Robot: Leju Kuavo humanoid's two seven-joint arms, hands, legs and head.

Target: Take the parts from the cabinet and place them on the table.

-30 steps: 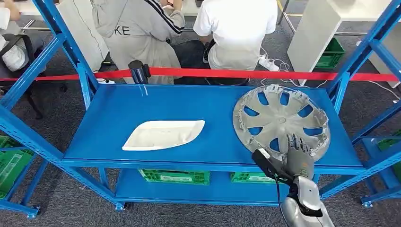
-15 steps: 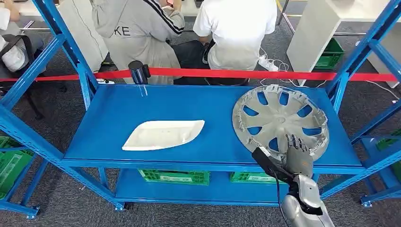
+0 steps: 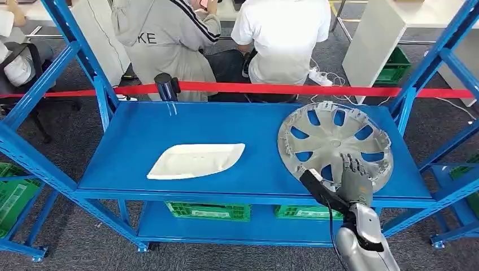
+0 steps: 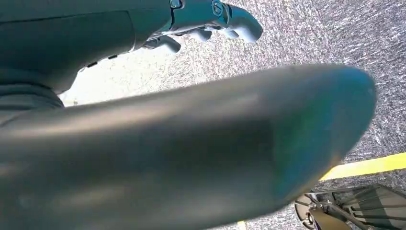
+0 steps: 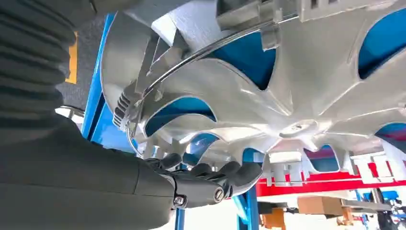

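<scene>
Right robot hand [image 3: 355, 182] is resting on the near rim of the silver hubcap [image 3: 335, 140], fingers stretched out flat over it rather than gripping, so it's holding nothing. Hubcap lies face-down on the right side of the blue shelf [image 3: 169, 127], with the white curved panel [image 3: 196, 160] well apart to its left, and two people sit past the red tape [image 3: 294, 88] on the far side. Left robot hand [image 4: 206, 21] hangs over grey carpet, fingers curled, nothing in it.
</scene>
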